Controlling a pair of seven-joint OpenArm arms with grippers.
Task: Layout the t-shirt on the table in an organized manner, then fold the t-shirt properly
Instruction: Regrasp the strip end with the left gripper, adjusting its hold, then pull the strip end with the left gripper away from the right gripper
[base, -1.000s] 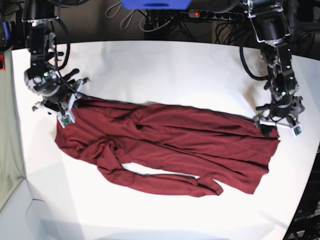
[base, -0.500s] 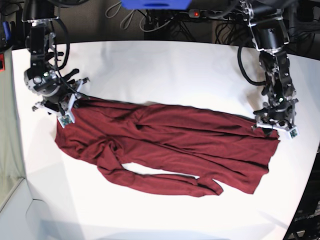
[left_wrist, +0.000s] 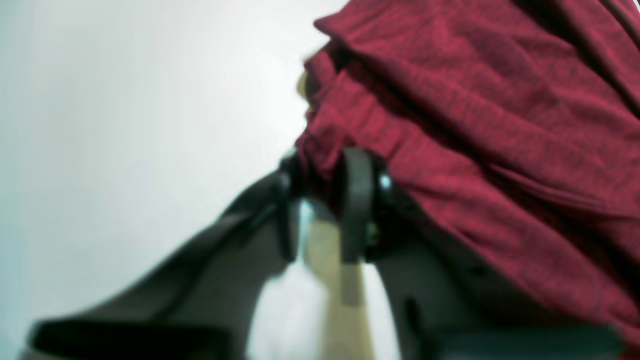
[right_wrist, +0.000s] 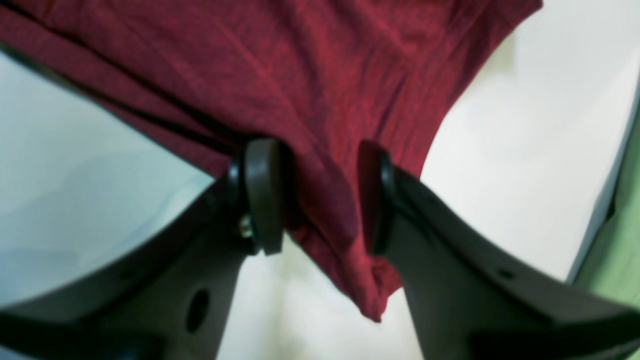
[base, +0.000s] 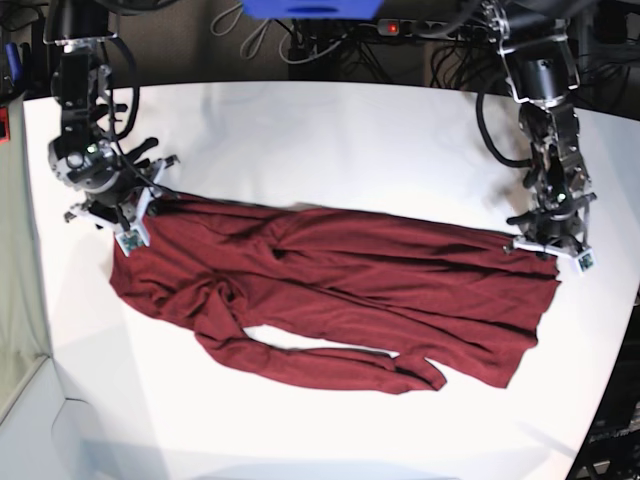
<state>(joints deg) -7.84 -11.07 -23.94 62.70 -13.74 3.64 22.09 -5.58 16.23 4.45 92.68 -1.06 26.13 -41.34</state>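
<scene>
The maroon t-shirt (base: 330, 290) lies stretched out and wrinkly across the white table (base: 330, 130), with one sleeve trailing toward the front. In the base view my left gripper (base: 546, 248) stands over the shirt's right end. The left wrist view shows that gripper (left_wrist: 322, 175) with its pads pinched on a fold of the t-shirt (left_wrist: 475, 100). My right gripper (base: 128, 218) is at the shirt's far left corner. Seen from the right wrist, the gripper (right_wrist: 320, 195) is part open and holds nothing, and the t-shirt (right_wrist: 300, 65) below shows through the gap between its pads.
Cables, a power strip with a red light (base: 392, 28) and a blue object (base: 310, 8) line the table's back edge. A green surface (base: 15, 300) lies past the left edge. The dark table edge curves close by the left gripper on the right.
My left gripper's jaws have gone from wide apart to closed on the shirt's right end, lowering slightly. The right gripper and the shirt have stayed put.
</scene>
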